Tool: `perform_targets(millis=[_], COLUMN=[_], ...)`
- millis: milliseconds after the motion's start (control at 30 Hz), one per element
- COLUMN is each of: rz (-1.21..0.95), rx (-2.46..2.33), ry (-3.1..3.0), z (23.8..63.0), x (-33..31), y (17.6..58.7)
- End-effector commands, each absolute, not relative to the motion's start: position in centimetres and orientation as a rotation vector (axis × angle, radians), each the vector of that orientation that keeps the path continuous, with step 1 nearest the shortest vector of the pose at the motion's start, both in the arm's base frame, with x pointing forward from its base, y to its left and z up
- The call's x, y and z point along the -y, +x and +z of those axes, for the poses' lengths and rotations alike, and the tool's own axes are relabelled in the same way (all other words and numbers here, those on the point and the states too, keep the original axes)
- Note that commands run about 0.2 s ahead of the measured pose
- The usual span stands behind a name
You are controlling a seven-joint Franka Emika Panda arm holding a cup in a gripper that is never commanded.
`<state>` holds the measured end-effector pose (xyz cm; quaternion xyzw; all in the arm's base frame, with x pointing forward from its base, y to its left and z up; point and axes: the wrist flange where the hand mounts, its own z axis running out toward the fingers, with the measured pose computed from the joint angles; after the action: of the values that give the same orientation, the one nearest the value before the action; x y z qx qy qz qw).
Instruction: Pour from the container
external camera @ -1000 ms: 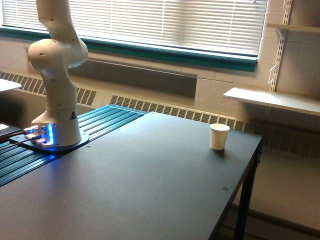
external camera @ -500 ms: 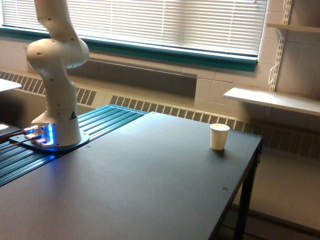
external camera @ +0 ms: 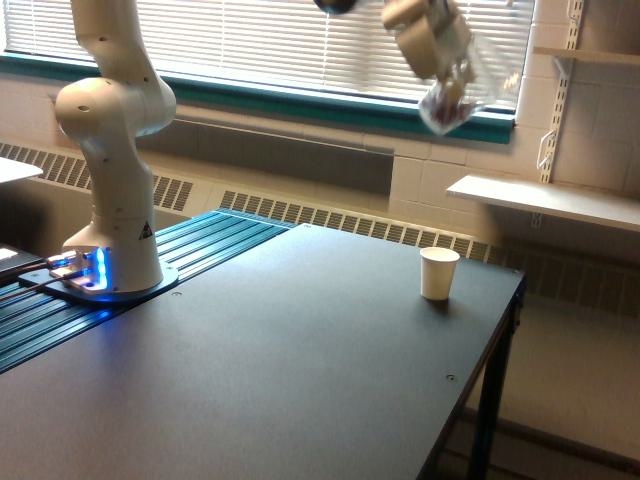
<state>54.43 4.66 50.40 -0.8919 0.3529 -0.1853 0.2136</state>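
Note:
A clear plastic cup [external camera: 462, 85] with dark-reddish candies in it hangs tilted near the top of the exterior view, high above the table. My gripper [external camera: 447, 62] is shut on the clear cup, its beige fingers wrapped around the cup's upper part; the motion blurs both. A white paper cup [external camera: 438, 273] stands upright on the black table [external camera: 280, 370] near its far right corner, well below the clear cup and slightly to its left.
The arm's white base [external camera: 110, 200] stands at the left on a teal ribbed mat [external camera: 190, 255]. Window blinds and a radiator fill the back wall. A white shelf [external camera: 545, 200] juts out at the right, past the table's edge.
The gripper with the clear cup has come into view at the top; it was out of frame in both earlier frames. The white cup has not moved.

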Motion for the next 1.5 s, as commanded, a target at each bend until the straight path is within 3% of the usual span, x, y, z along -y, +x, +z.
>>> perform_targets(millis=[33,567,667,1500], rz=[-0.364,-0.081,0.033,0.408], rx=[-0.871,-0.750,-0.734,-0.740], ry=[-2.527,-2.605,-2.616,-2.630], z=[47.3,40.6,37.8,29.1], x=[-9.9,-16.7,-18.7,-23.6], y=[52.5,49.1,48.3,48.1])
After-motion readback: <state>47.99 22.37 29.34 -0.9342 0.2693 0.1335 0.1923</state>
